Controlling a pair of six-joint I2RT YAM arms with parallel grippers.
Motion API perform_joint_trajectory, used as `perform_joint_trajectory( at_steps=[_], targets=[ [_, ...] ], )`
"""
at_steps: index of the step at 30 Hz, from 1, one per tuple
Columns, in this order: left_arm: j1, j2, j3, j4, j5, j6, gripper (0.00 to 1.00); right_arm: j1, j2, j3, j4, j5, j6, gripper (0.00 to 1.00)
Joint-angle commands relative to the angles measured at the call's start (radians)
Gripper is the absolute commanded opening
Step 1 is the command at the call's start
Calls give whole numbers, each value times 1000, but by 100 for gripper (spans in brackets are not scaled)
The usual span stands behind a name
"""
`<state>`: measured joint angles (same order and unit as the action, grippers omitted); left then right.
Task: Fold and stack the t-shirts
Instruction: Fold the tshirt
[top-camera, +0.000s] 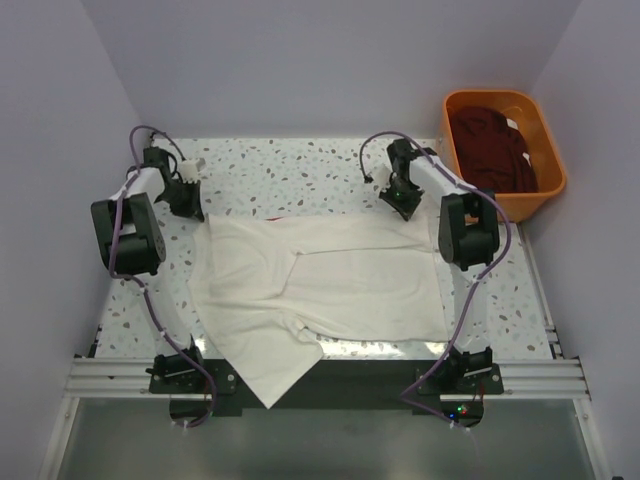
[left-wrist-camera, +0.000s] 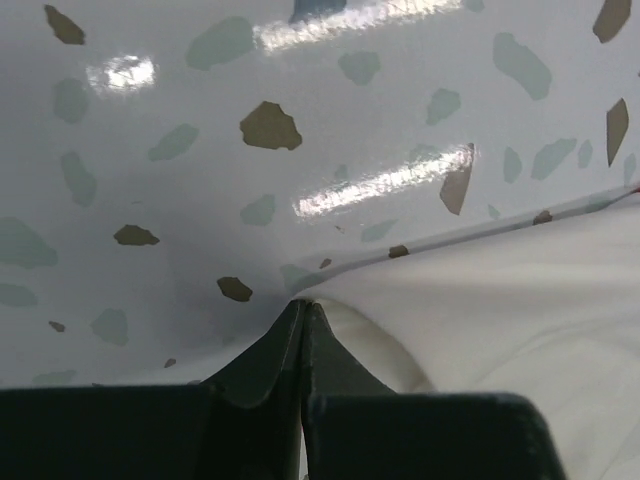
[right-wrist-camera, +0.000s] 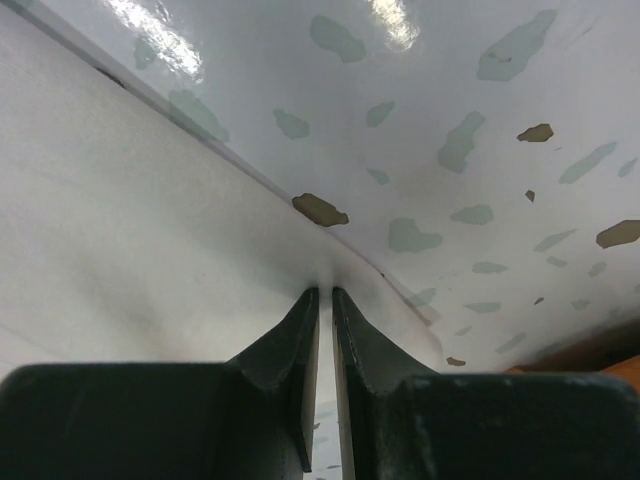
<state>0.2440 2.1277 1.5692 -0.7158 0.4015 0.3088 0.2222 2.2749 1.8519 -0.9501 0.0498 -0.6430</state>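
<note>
Ok so starting at the near edge: one corner of the cream-white t-shirt (top-camera: 330, 285) droops off the front of the speckled table (top-camera: 300, 165), between the two arm bases. The rest of it lies spread out pretty flat across the middle, with a few creases on its left half.

Both arms reach over to the shirt's far edge. The left gripper (top-camera: 188, 207) sits at the far-left corner, and in its wrist cam the fingers (left-wrist-camera: 270, 360) are pressed together, pinching the cloth right at the hem, with a little puff of fabric bunched beside them. The right gripper (top-camera: 404, 205) is at the far-right corner, jaws nearly together with just a sliver between them, nipped onto the shirt's edge.

Farthest back on the right, the orange tub (top-camera: 545, 195) has the dark maroon t-shirt (top-camera: 490, 150) crumpled inside it.
</note>
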Motion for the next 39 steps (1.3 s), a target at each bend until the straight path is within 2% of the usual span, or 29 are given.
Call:
perform_joint_trajectory(
  at_steps=[1, 6, 8, 12, 14, 16, 17, 18, 21, 23, 26, 27, 28, 29, 30, 34, 35, 38, 39],
  targets=[
    [26, 74, 37, 85, -197, -43, 3, 0, 57, -10, 88, 107, 17, 14],
    [29, 112, 98, 114, -245, -74, 0, 28, 127, 102, 94, 165, 62, 13],
    [34, 126, 132, 128, -209, -79, 0, 34, 135, 133, 105, 165, 75, 14],
    [35, 147, 225, 102, -66, -79, 11, 39, 144, 197, 94, 133, 95, 16],
    [34, 117, 232, 111, 14, -73, 20, 39, 137, 239, 59, 110, 103, 17],
    [31, 54, 207, 116, 57, -66, 28, 37, 101, 222, 51, 96, 106, 18],
    [31, 34, 200, 107, 71, -65, 35, 37, 88, 211, 53, 94, 106, 19],
    [31, -10, 178, 83, 82, -62, 38, 37, 69, 201, 50, 90, 106, 23],
    [35, -133, 65, 67, 152, -19, 44, 39, 0, 162, 37, 52, 100, 32],
    [37, -201, 2, 52, 226, 82, 44, 40, -66, 141, 24, 3, 94, 33],
    [40, -288, -60, -113, 338, 292, 44, 77, -120, 185, -82, -151, 108, 32],
    [40, -299, -72, -272, 371, 365, 44, 94, -130, 197, -116, -233, 112, 32],
    [38, -298, -83, -351, 381, 498, 44, 135, -143, 190, -142, -264, 120, 32],
    [38, -302, -98, -495, 401, 569, 45, 161, -170, 178, -145, -290, 141, 32],
    [40, -313, -145, -546, 401, 642, 46, 187, -182, 162, -144, -319, 152, 34],
    [43, -411, -322, -584, 321, 843, 53, 356, -226, 49, -55, -445, 271, 46],
    [41, -452, -349, -571, 321, 864, 58, 380, -209, 46, -44, -462, 298, 48],
    [40, -537, -458, -509, 341, 924, 70, 463, -158, 75, -30, -519, 406, 48],
    [38, -558, -506, -486, 344, 928, 71, 477, -140, 78, -21, -533, 439, 48]
  ],
)
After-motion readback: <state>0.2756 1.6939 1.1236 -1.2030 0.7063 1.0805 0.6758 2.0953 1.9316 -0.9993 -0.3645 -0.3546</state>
